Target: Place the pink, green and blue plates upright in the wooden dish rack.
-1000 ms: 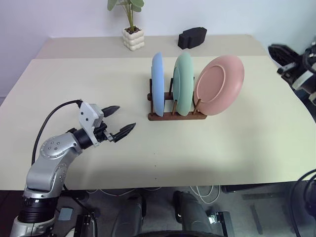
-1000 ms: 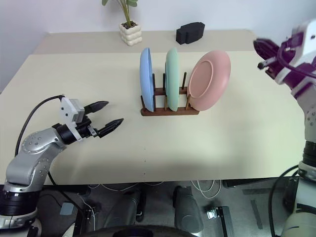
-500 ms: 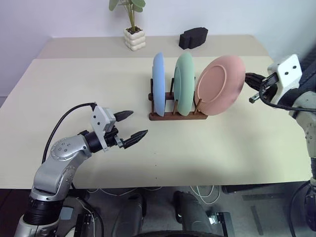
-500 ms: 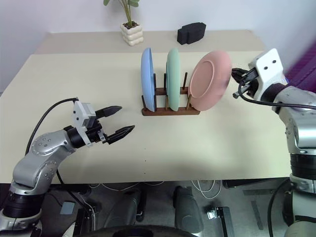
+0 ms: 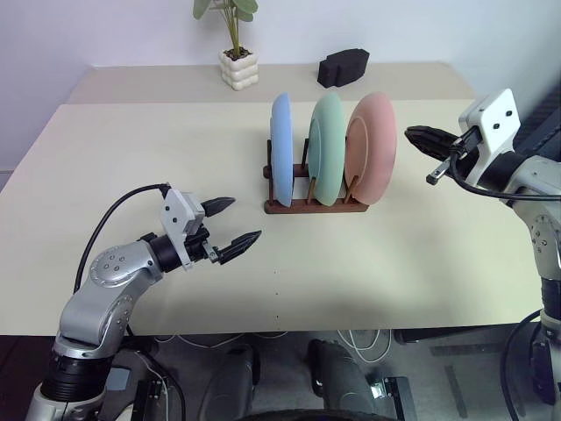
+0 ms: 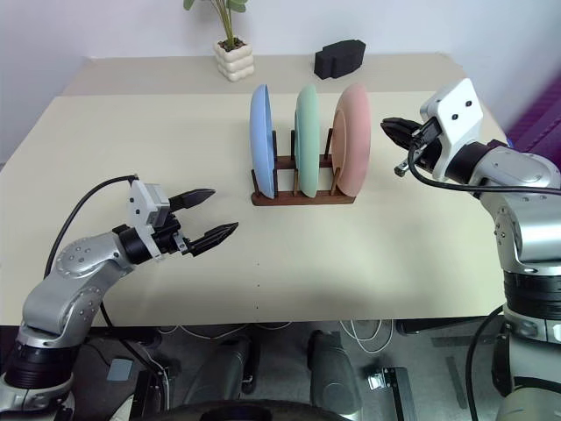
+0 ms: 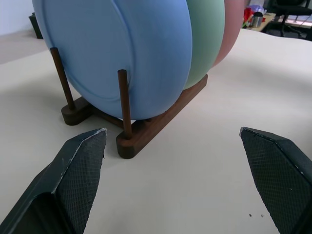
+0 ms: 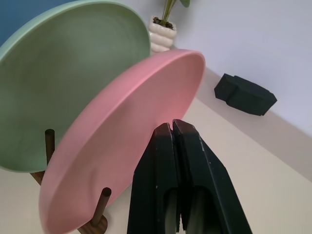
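All three plates stand upright in the wooden dish rack (image 5: 314, 205) mid-surface: blue plate (image 5: 280, 149) at nine o'clock, green plate (image 5: 327, 147) in the middle, pink plate (image 5: 372, 146) at three o'clock. Right gripper (image 5: 419, 139), jaws clenched on nothing, hovers just beside the pink rim. Left gripper (image 5: 235, 223), jaws spread wide, sits at seven o'clock of the rack

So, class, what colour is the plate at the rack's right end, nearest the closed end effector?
Pink, clearest in the left eye view.
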You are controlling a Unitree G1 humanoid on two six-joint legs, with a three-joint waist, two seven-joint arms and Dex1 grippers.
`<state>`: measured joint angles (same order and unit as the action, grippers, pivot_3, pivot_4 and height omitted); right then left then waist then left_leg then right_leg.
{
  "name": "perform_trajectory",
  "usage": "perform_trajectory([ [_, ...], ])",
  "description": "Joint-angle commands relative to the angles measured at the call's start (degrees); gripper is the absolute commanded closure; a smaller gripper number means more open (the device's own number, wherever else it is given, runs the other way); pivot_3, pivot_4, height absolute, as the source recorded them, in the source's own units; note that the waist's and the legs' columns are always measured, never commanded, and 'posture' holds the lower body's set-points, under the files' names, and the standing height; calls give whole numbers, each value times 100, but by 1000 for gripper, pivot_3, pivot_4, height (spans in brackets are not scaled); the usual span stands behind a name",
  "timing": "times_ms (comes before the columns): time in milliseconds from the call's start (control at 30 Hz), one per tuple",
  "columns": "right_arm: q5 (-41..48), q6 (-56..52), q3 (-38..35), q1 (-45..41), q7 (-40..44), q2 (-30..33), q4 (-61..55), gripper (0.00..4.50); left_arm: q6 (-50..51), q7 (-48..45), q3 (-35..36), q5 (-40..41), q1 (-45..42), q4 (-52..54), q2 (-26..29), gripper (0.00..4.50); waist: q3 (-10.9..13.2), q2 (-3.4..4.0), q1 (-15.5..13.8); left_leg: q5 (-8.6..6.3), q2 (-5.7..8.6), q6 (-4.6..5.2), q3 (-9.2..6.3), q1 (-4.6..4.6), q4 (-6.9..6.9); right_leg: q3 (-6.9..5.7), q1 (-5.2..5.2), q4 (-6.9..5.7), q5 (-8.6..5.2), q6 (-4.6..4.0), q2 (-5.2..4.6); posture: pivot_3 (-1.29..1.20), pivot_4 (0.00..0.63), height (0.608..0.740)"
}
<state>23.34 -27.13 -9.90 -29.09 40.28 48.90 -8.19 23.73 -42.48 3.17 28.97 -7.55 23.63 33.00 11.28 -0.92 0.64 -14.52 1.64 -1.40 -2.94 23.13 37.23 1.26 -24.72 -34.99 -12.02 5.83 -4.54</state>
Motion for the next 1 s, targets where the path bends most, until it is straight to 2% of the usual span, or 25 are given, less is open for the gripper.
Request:
perform_trajectory([
  [33,-101,122,-291,-34,-92,11,203,4473,-112,51,82,-28,-13,94,-34,0,0,0,0,0,0,0,0,0,0,0,0,0,0,0,0,0,150,730],
  [433,-506,1468,-724,1032,110,-90,1607,4473,-930,522,949,-750,94,-1190,163,0,-1,-1,13,0,1,0,4,-7,-1,0,2,-8,4,7,0,0,150,730],
  [800,-396,2135,-838,877,192,-539,2395,4473,-1302,568,843,-1045,-168,-1738,51,0,-2,-1,5,0,1,0,7,-34,0,2,25,-10,8,12,-1,0,150,730],
  [1000,-380,2179,-902,1011,129,-609,2368,4473,-1347,550,890,-1043,-87,-1706,-30,0,-2,-1,8,0,1,0,8,-38,-1,3,27,-12,13,22,-2,0,150,730],
])
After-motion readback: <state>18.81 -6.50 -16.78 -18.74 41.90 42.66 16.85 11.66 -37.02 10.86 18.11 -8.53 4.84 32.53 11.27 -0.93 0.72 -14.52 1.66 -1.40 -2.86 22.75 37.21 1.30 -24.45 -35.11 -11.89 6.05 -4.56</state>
